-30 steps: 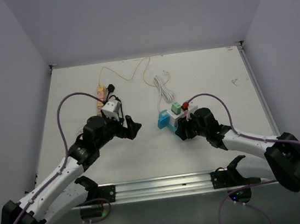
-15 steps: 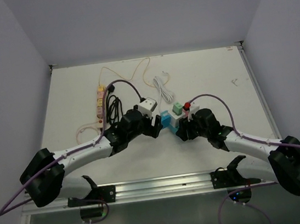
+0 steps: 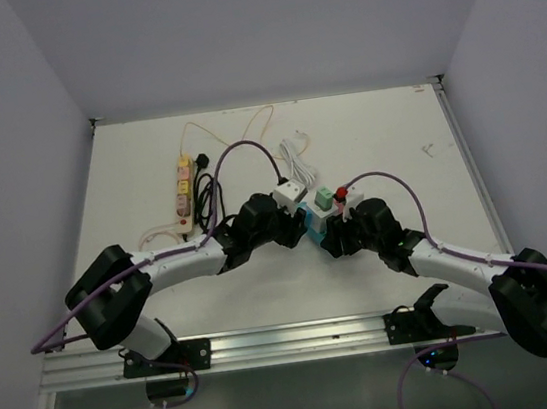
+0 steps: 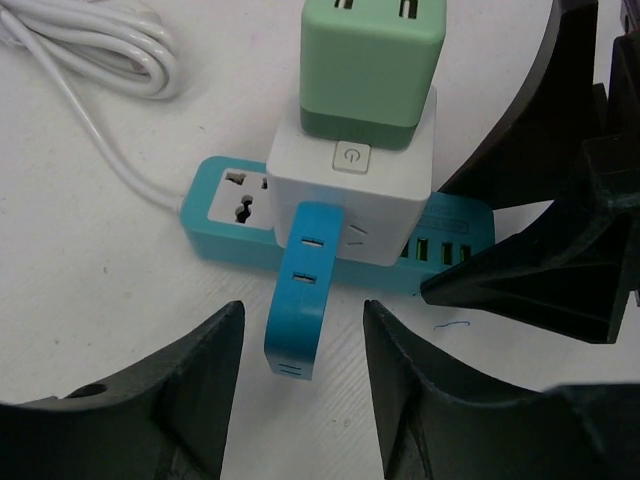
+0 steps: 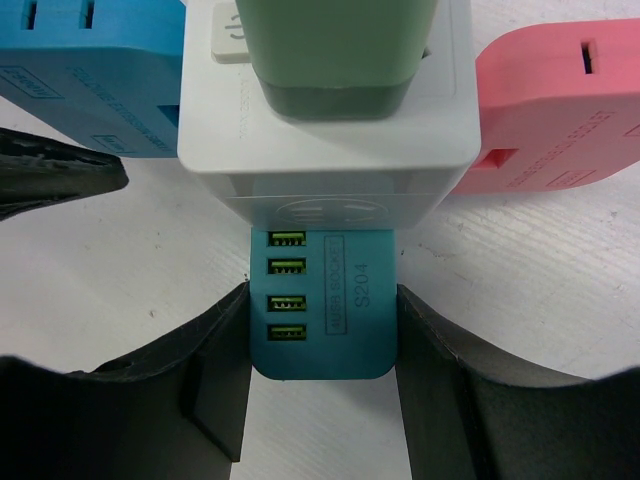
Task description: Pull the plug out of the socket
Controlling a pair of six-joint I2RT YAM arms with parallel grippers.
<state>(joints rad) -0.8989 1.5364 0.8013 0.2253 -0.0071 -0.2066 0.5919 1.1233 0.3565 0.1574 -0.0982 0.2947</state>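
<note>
plug, blue, flanked by wide-apart left gripper, no contact, right gripper clamped on teal socket strip end

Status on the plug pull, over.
Left gripper open, straddling blue plug, not touching. Right gripper clamped on teal strip. Plug seated in white cube. Green adapter above, not blocking.

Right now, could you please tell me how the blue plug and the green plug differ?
The blue plug is slim and flat; the green plug is a chunky block. The blue plug juts from the side of the white cube into the open left hand; the green plug sits on another face, clear of that hand. Both plug into that cube.
</note>
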